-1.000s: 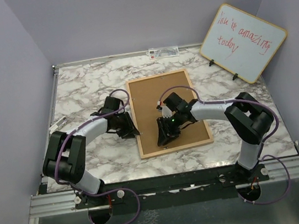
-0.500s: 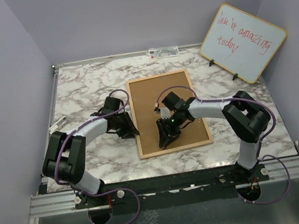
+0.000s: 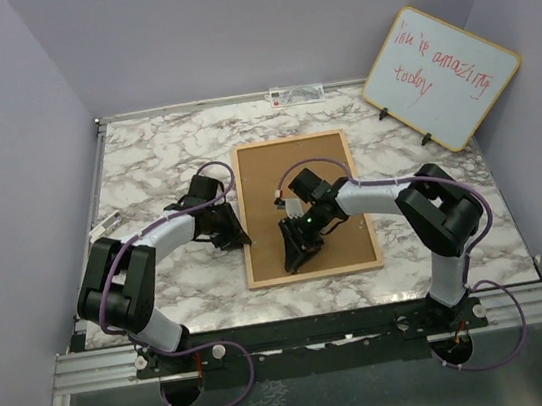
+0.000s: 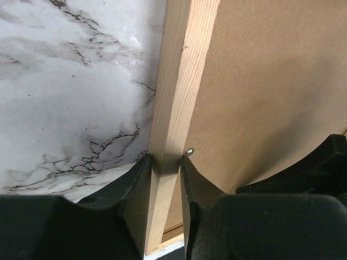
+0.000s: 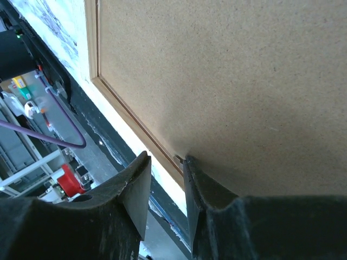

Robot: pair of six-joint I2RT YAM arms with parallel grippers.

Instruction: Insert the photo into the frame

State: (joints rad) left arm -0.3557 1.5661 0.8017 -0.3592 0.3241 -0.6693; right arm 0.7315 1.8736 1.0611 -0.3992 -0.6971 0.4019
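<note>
Seen from above, the frame point(image 3: 288, 141) lies back-up on the bench point(image 3: 144, 160), left of the whiteboard point(image 3: 445, 73). The left wrist view shows the left fingers point(image 4: 138, 181) pinching its rail farthest from the whiteboard. The right wrist view shows the right fingers point(image 5: 135, 184) at a small metal tab just inside another rail; whether they grip it cannot be told.

Soft, even light falls from above; in the top view the frame point(image 3: 288, 141) is sharp and casts almost no shadow. In the left wrist view the marble table point(image 4: 70, 81) left of the frame glares white. In the right wrist view the clutter point(image 5: 38, 108) past the frame's edge is blurred.
</note>
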